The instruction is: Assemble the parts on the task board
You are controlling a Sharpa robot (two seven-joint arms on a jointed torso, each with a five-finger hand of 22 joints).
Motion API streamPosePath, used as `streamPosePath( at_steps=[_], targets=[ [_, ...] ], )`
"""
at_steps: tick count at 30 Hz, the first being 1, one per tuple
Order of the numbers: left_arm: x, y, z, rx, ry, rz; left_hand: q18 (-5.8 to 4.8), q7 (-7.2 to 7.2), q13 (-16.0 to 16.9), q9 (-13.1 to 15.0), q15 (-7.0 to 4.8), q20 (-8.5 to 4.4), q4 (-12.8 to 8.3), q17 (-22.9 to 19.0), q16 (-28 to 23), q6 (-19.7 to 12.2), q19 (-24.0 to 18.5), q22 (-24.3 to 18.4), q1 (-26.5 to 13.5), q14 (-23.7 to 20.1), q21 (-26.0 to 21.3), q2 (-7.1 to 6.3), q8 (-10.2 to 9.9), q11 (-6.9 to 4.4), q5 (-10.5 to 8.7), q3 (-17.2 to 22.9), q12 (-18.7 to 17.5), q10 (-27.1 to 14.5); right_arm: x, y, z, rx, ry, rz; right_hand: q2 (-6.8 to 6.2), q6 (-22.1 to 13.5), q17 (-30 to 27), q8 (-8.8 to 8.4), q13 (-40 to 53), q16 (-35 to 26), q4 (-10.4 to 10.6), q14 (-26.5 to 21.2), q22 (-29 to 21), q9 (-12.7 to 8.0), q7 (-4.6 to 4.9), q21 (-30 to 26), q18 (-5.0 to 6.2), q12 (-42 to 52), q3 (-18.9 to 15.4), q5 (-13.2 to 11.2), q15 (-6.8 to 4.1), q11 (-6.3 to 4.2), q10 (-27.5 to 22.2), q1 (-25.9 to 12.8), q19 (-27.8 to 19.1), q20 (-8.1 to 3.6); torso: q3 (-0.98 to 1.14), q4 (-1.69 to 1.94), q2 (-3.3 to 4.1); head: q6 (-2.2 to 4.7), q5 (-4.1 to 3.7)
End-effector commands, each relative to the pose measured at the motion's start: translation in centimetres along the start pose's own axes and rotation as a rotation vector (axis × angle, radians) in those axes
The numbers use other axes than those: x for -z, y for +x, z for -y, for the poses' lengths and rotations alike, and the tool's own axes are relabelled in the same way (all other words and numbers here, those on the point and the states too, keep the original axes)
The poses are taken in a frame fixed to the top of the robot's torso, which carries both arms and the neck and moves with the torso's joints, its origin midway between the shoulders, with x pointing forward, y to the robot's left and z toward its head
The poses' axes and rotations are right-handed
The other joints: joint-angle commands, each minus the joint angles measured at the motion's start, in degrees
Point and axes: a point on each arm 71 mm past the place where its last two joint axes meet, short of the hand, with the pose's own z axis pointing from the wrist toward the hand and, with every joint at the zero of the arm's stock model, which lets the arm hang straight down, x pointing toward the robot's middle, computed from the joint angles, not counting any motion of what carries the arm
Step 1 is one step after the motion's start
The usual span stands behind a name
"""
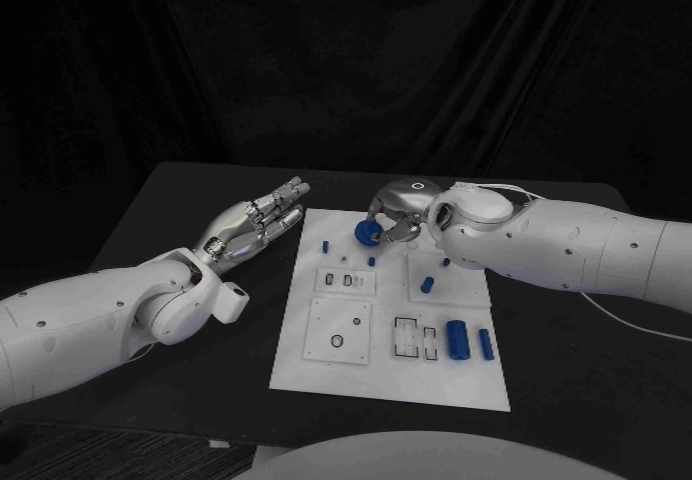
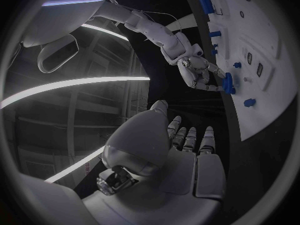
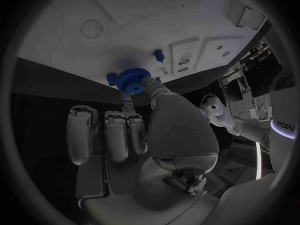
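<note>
The white task board (image 1: 387, 375) lies mid-table. My right hand (image 1: 400, 212) hovers over its far edge and pinches a blue toothed gear (image 1: 369, 233) between thumb and a fingertip. The right wrist view shows the gear (image 3: 132, 77) just above the board (image 3: 75, 15), beside a small blue peg (image 3: 159, 56). My left hand (image 1: 260, 226) floats left of the board's far left corner, fingers stretched out and apart, holding nothing. From the left wrist, that hand (image 2: 181, 150) is in front, with the right hand (image 2: 199, 71) and gear (image 2: 228, 82) beyond it.
Loose blue parts lie on the board: a short peg (image 1: 326, 245) at the far left, small pieces (image 1: 427, 284) near the middle, and two cylinders (image 1: 457, 340) at the near right. White inset plates (image 1: 340, 332) with slots sit on the board's left half. Black table surrounds it.
</note>
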Motion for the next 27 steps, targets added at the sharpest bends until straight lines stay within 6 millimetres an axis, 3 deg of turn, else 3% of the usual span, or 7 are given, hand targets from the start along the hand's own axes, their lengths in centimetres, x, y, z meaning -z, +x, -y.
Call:
streamPosePath(
  at_steps=[1,9,18,27],
  targets=[
    [-0.1,0.2,0.2,0.012,0.034,-0.014,1.05,0.34,-0.1,0.0,0.33,0.49,0.1,-0.1,-0.2,0.2,0.0,-0.1,0.3,0.0,-0.3,0.07,0.2,0.51,0.28,0.3,-0.4,0.0,-0.3,0.4,-0.2,0.000,-0.004,-0.035,0.58,5.2,15.1,-0.37,15.1,0.1,0.1,5.8,12.8,5.6,-3.15,-0.4,-0.22,0.1,0.4,-0.3,0.05,0.40,6.0,0.2,2.4,0.14,-0.09,-0.17,-0.09,0.02,0.08],
    [-0.2,0.3,0.2,0.015,0.033,-0.018,1.05,0.43,-0.1,0.1,0.35,0.52,0.1,-0.1,-0.2,0.3,0.0,-0.1,0.3,0.0,-0.3,0.07,0.3,0.61,0.29,0.4,-0.4,0.0,-0.9,0.6,-0.2,0.007,0.018,-0.063,0.44,4.3,15.1,-1.35,15.1,0.1,0.0,5.8,12.5,5.4,-2.74,-1.2,0.00,0.1,0.8,-0.5,0.36,0.77,6.0,0.2,1.9,0.43,-0.04,-0.07,-0.12,-0.39,-0.20],
    [-0.2,0.4,0.2,0.017,0.031,-0.022,1.06,0.51,-0.1,0.1,0.36,0.55,0.1,-0.1,-0.2,0.4,0.0,-0.1,0.3,0.0,-0.3,0.07,0.3,0.70,0.29,0.5,-0.4,0.0,-1.1,0.7,-0.2,0.010,0.039,-0.072,0.30,2.9,15.1,-2.64,15.1,0.1,-0.3,5.8,12.3,5.2,-2.39,-2.0,0.19,0.1,1.4,-0.4,0.69,1.02,6.0,0.4,1.3,0.78,0.02,-0.09,-0.12,-0.39,-0.12],
    [-0.3,0.5,0.1,0.021,0.029,-0.027,1.06,0.64,-0.1,0.1,0.41,0.61,0.0,-0.1,-0.2,0.5,0.0,-0.1,0.2,0.0,-0.3,0.07,0.3,0.87,0.29,0.6,-0.4,0.0,-1.3,0.7,-0.1,0.012,0.062,-0.074,0.07,-0.5,15.1,-3.80,15.1,0.1,-0.7,5.8,12.5,4.6,-2.08,-1.7,0.12,0.1,2.2,-0.2,0.67,0.57,6.0,0.4,1.6,0.94,0.04,-0.07,-0.09,-0.35,-0.22]
  ],
)
